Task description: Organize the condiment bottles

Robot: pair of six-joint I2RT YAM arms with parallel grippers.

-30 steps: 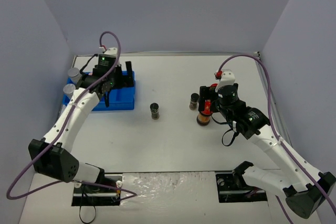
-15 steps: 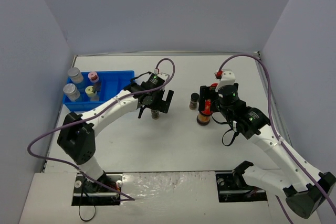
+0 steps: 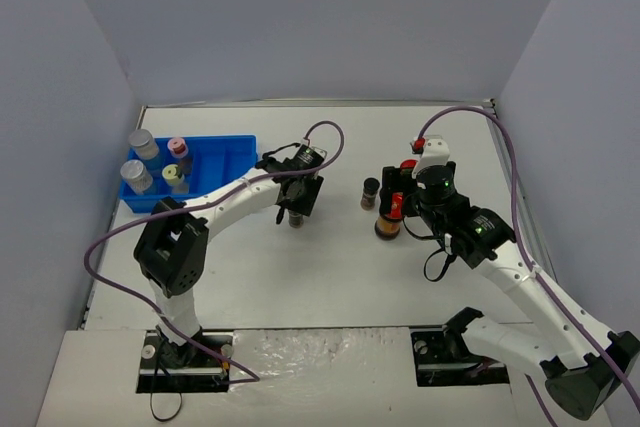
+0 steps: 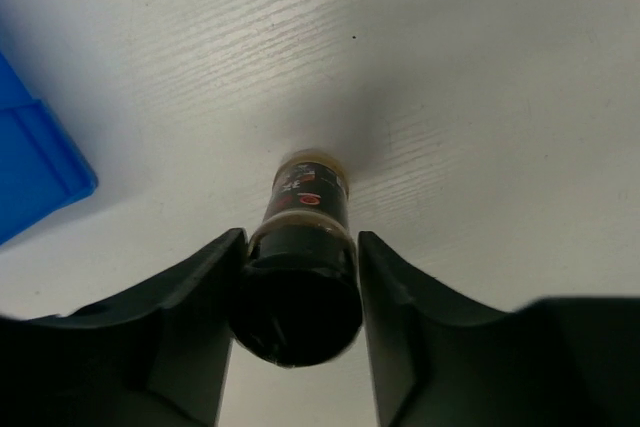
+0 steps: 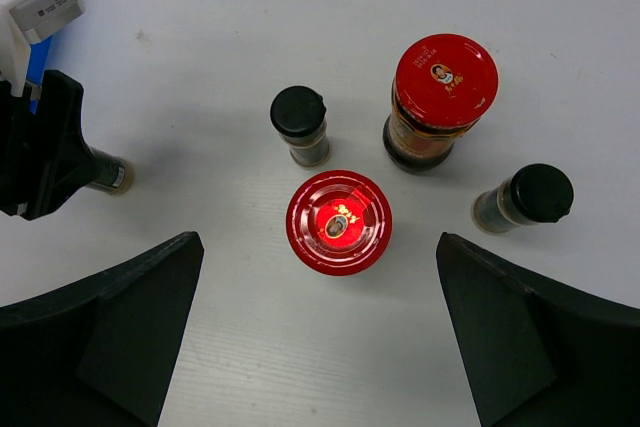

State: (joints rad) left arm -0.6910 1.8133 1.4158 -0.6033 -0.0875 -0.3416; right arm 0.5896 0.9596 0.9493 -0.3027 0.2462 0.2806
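Note:
My left gripper (image 4: 300, 249) is shut on a small black-capped jar (image 4: 305, 209) that stands on the white table mid-left (image 3: 296, 217). My right gripper (image 5: 316, 257) hangs open above a red-lidded jar (image 5: 339, 222), without touching it. Around that jar stand a second red-lidded jar (image 5: 445, 97) and two black-capped jars (image 5: 300, 122) (image 5: 525, 197). In the top view this group is right of centre, around the red-lidded jar (image 3: 387, 223). The blue bin (image 3: 228, 159) at the far left holds two silver-lidded jars (image 3: 142, 142) (image 3: 133, 175), a pink-capped one (image 3: 178, 147) and a yellow-green-capped one (image 3: 173, 175).
Grey walls close the table on three sides. The bin's corner (image 4: 30, 172) shows left of the held jar. My left arm (image 3: 225, 199) stretches from its base across the table's left half. Purple cables loop over both arms.
My left gripper left the blue bin, swung right to the lone black-capped jar and closed on it. The right arm has stayed where it was, still open.

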